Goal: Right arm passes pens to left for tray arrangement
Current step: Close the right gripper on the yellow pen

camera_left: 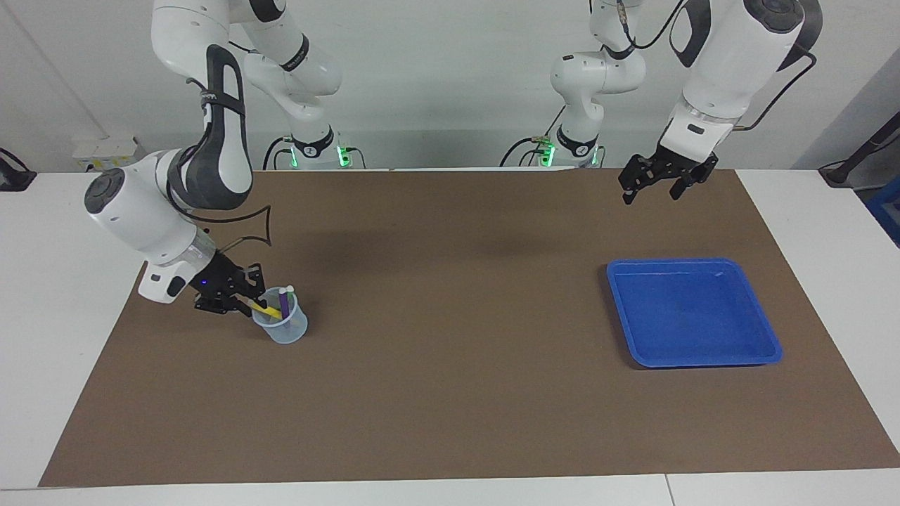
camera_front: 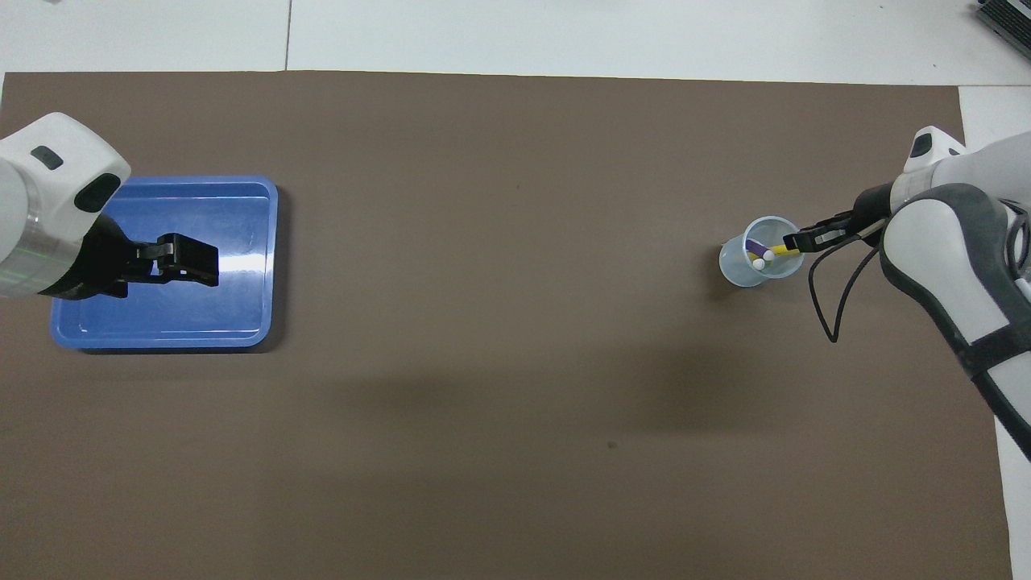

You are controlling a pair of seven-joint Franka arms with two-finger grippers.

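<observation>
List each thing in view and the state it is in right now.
right gripper: at the cup's rim, closing on the yellow pen
left gripper: open, raised, waiting
yellow pen: leaning in the cup, not yet gripped
purple pen: standing in the cup
cup: upright on the mat
tray: flat, nothing in it

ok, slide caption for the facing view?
Right gripper at the yellow pen in the cup; left gripper waits, tray empty.

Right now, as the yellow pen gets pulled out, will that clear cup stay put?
Probably not firmly. The clear cup looks thin and light, so it may slide. The yellow pen leans on its rim, so a sideways pull could tip it. The purple pen adds little weight.
</observation>
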